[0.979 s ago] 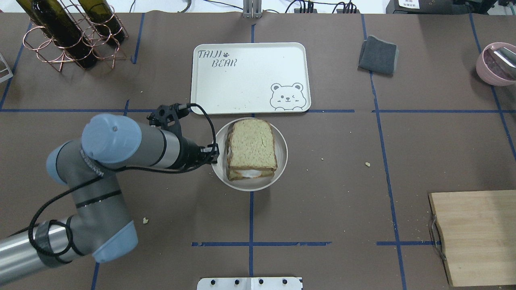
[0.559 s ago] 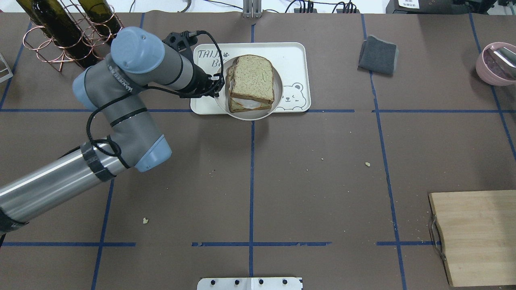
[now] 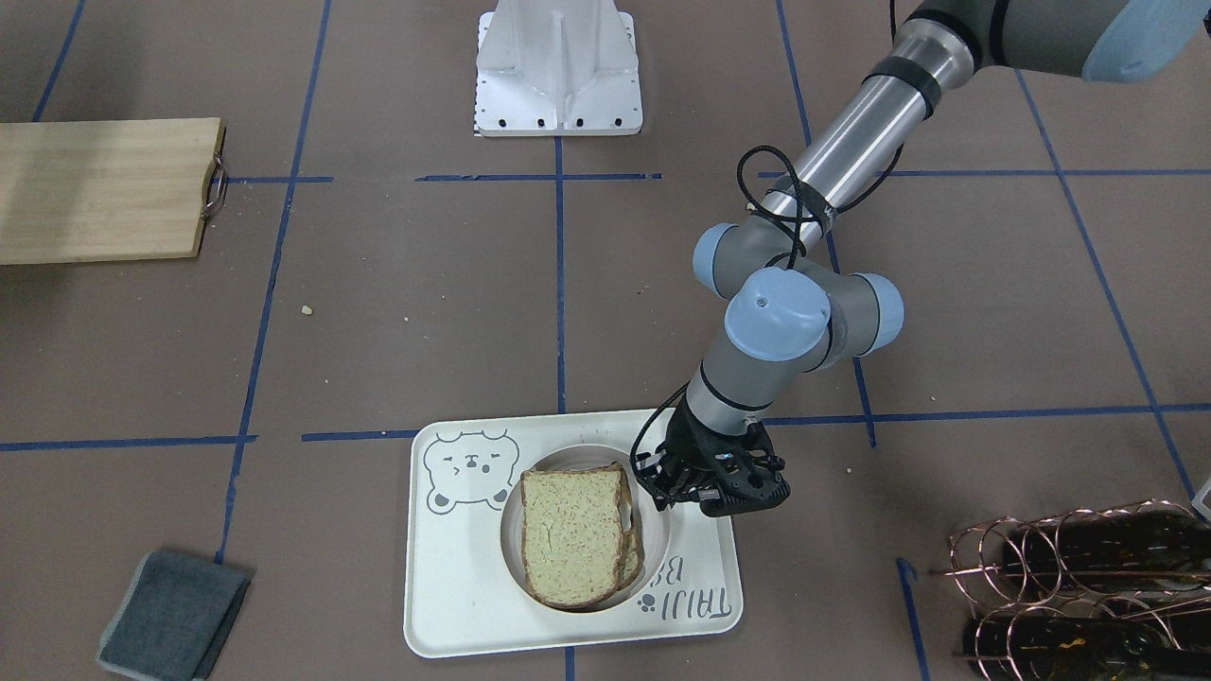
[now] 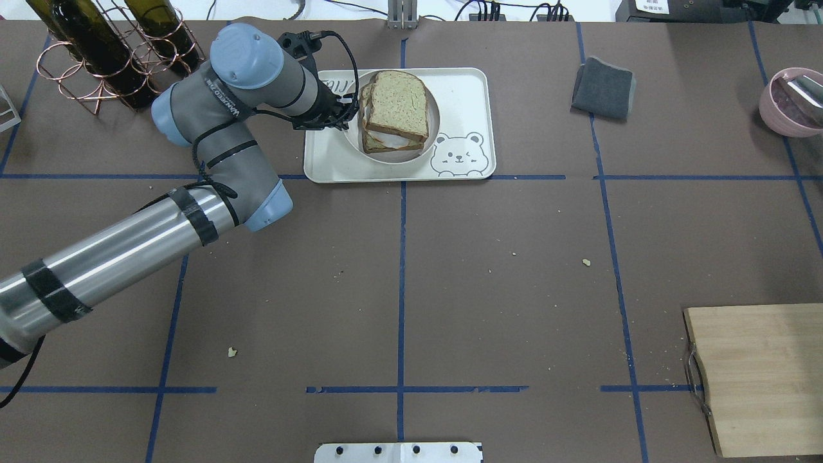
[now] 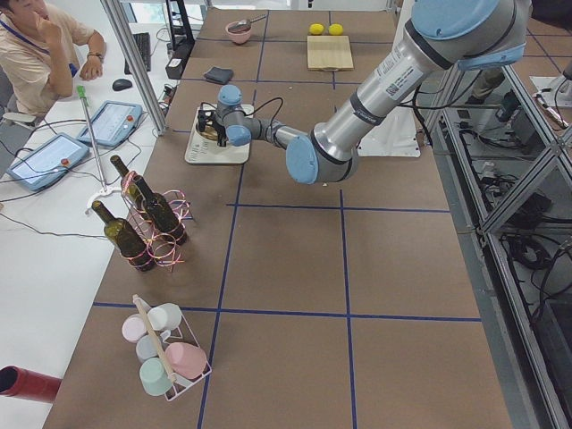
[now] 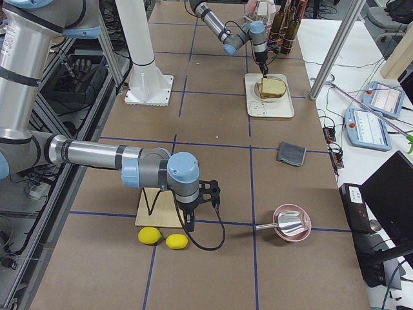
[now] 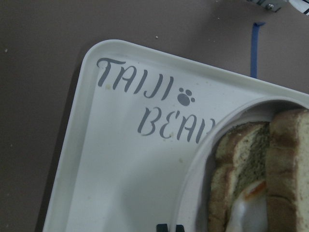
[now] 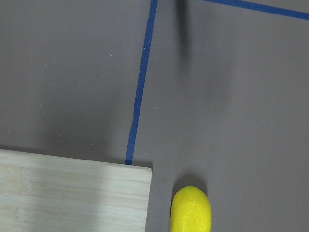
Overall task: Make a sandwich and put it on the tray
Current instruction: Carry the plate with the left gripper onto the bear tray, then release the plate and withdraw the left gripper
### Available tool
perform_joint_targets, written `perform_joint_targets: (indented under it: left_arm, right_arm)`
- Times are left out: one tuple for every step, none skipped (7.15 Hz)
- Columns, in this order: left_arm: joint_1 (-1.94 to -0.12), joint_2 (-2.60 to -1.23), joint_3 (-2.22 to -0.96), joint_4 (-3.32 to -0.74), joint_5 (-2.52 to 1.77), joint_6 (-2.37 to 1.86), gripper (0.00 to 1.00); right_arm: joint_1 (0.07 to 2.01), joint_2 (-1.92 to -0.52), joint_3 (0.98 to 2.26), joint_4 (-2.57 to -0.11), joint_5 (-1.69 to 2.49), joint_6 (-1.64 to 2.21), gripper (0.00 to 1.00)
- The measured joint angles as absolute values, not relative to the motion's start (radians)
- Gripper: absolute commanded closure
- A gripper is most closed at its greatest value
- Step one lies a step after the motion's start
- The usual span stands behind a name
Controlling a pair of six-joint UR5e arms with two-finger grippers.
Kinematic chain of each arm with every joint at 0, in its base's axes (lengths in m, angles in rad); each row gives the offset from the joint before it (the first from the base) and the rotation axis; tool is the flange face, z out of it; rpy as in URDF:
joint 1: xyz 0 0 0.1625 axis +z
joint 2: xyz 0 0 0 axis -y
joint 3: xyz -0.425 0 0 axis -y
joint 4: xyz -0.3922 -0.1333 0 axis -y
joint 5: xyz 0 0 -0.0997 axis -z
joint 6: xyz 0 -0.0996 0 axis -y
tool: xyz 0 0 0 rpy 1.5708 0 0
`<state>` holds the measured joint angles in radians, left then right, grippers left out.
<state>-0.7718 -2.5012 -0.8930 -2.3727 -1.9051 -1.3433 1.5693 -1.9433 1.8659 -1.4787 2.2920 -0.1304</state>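
Note:
The sandwich, two brown-crusted bread slices with white egg between, lies on a small round cream plate. The plate sits on the cream tray with the bear face and "TAIJI BEAR" lettering, left of the bear. My left gripper is shut on the plate's left rim. In the front-facing view it is at the plate's right rim. In the left wrist view part of the sandwich and a corner of the tray show. My right gripper hangs low by the cutting board; I cannot tell its state.
A wooden cutting board lies at the near right, with two lemons beside it. A grey cloth and a pink bowl are at the far right. Wine bottles in a copper rack stand far left.
My left arm has carried the plate with the sandwich from the table in front of the tray onto the tray, then a little further back. The grip on the rim is unchanged.

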Motion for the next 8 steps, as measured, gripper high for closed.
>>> perform_joint_targets:
  left_arm:
    - [-0.772,-2.508,-0.878,-2.386,-1.9,-1.32,0.0]
    - [-0.781,-2.509,-0.888,-2.389,-1.898,-1.272,0.0]
    - [-0.805,-2.499,-0.929,-2.378,-1.912,-1.229,0.0]
    - [-0.836,-2.461,-1.016,-2.333,-1.948,-1.185,0.0]
    - [-0.866,-2.392,-1.146,-2.251,-1.993,-1.124,0.0]
    - [-0.894,-2.295,-1.312,-2.141,-2.031,-1.042,0.0]
    - [-0.922,-2.178,-1.496,-2.029,-2.057,-0.929,0.0]
    - [-0.95,-2.054,-1.659,-1.935,-2.07,-0.795,0.0]
  right_arm:
    - [1.569,-1.943,1.863,-1.479,2.293,-0.13,0.0]
    - [1.569,-1.942,1.862,-1.479,2.293,-0.13,0.0]
    - [1.569,-1.942,1.861,-1.479,2.294,-0.13,0.0]
    - [1.569,-1.943,1.861,-1.479,2.294,-0.13,0.0]
    - [1.569,-1.943,1.859,-1.479,2.295,-0.129,0.0]
    - [1.569,-1.943,1.856,-1.479,2.295,-0.129,0.0]
    - [1.569,-1.944,1.853,-1.479,2.295,-0.129,0.0]
    - [1.569,-1.944,1.852,-1.479,2.295,-0.129,0.0]
